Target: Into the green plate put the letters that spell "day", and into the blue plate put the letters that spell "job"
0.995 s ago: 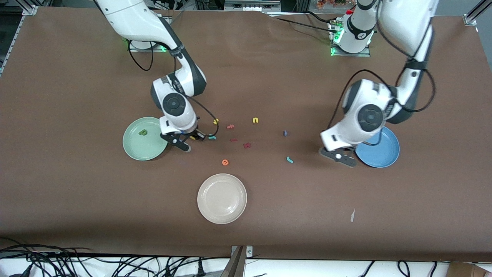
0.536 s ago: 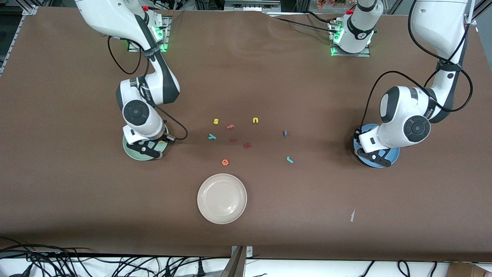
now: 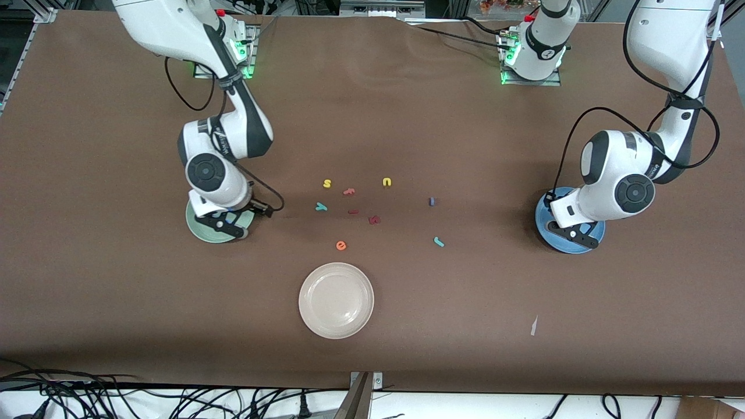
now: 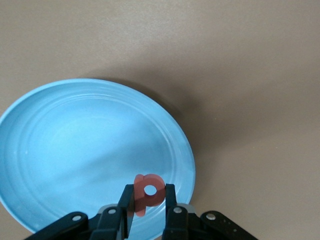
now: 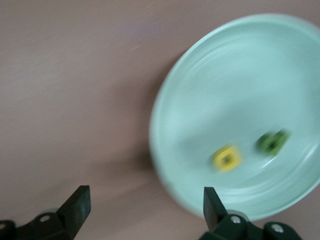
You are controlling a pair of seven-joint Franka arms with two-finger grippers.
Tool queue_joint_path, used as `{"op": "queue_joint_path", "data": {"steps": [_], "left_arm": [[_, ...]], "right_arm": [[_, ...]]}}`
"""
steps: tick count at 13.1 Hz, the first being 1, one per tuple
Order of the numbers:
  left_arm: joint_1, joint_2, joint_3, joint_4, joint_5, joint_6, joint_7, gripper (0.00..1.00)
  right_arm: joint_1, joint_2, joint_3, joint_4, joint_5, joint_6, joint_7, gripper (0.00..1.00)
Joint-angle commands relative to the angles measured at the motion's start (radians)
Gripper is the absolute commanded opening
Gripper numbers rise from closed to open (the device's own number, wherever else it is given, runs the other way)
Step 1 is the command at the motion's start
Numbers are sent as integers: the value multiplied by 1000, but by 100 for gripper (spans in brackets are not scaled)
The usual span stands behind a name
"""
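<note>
Over the glossy round blue plate (image 4: 60,145), the left tool (image 4: 145,212) pinches a pink foam b (image 4: 148,192); the right tool (image 5: 142,207) hangs spread wide above the green plate (image 5: 280,65), where the yellow a (image 5: 227,158) and green d (image 5: 273,141) lie.

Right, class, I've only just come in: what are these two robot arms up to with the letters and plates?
They are sorting foam letters onto plates. The right gripper hangs open over the green plate, where the yellow a and green d lie. The left gripper holds the pink b over the blue plate. The y, j and others remain on the table.
</note>
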Motion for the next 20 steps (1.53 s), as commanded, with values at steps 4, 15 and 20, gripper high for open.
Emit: {"op": "queue_joint_path", "data": {"steps": [4, 15, 20], "left_arm": [[8, -20, -16, -10, 23, 25, 5, 53], [-329, 29, -70, 5, -451, 177, -200, 69], [-427, 109, -71, 8, -453, 317, -342, 67]], "right_arm": [[69, 133, 92, 183, 83, 15, 451, 100], [106, 209, 94, 186, 83, 122, 575, 64], [118, 210, 94, 183, 83, 120, 575, 43]]}}
